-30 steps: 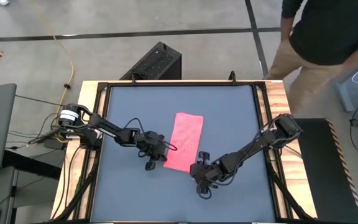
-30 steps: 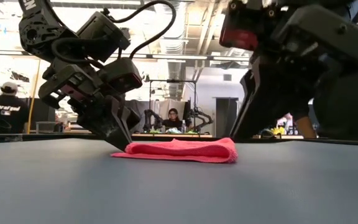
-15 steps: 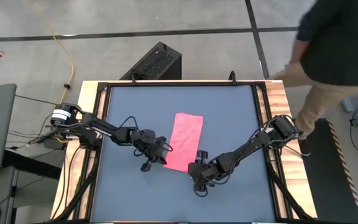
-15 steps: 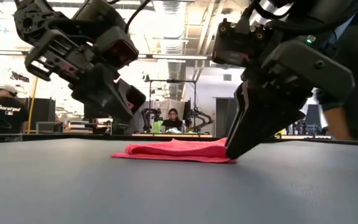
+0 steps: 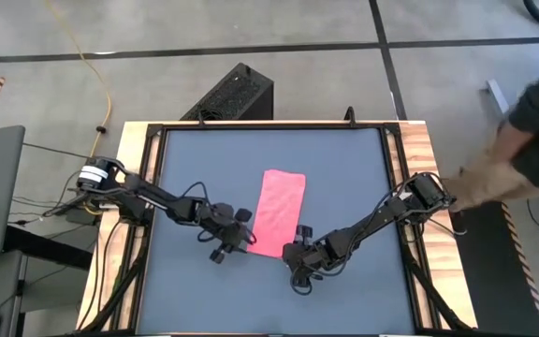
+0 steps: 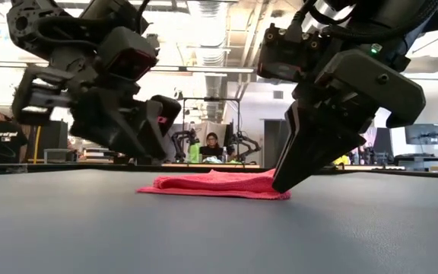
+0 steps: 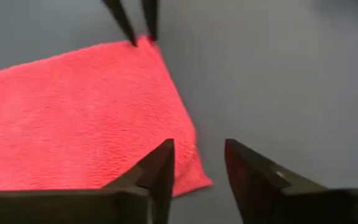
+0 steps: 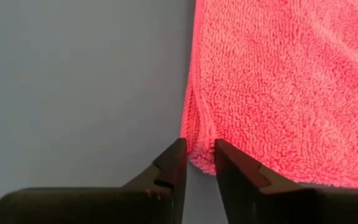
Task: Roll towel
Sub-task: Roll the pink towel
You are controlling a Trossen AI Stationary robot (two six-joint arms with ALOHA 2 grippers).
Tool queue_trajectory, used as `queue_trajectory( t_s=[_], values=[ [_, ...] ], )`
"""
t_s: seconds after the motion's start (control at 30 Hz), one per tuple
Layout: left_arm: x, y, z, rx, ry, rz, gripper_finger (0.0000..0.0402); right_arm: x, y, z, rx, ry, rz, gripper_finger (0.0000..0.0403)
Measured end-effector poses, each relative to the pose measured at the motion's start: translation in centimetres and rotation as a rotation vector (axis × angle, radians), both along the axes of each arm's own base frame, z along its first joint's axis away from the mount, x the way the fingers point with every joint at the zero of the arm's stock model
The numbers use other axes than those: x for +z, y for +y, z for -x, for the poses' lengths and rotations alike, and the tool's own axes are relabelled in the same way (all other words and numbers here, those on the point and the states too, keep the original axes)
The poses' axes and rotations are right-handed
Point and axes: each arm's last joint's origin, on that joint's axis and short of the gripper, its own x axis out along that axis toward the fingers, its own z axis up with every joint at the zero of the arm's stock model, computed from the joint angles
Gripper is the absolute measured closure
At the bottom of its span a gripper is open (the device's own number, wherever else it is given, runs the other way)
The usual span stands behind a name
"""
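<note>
The left tool [image 5: 237, 236] has let go and lifted, fingers parted, beside the pink towel [image 5: 279, 212] lying flat mid-surface [image 5: 344, 168]. The right tool [image 5: 291, 249] now narrows onto the towel's near corner, so rolling hasn't begun.

Level view across the dark tabletop [image 6: 204, 236]. A pink towel [image 6: 215, 185] lies flat and folded at centre. The left gripper [image 6: 139, 141] hangs raised above the towel's left end, clear of it. The right gripper [image 6: 284, 183] points down, its tips at the towel's right end. A seated person [image 6: 211, 144] shows in the room behind.
</note>
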Motion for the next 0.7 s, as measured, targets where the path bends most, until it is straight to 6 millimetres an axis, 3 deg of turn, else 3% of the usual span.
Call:
queue_trajectory(
  t_s=[0.27,0.53,0.7],
  values=[
    [-1.0,-0.4,0.3,-0.001,0.048,-0.094,0.0205,0.0,0.0,0.0,0.000,0.002,0.000,0.0296],
    [-2.4,-0.5,0.0,0.001,0.089,-0.061,0.0210,0.0,0.0,0.0,-0.007,0.001,-0.010,0.0296],
    [-2.9,-0.4,0.2,0.012,0.131,-0.054,0.0237,-0.1,0.0,0.1,-0.040,0.005,-0.031,0.0296]
  ],
)
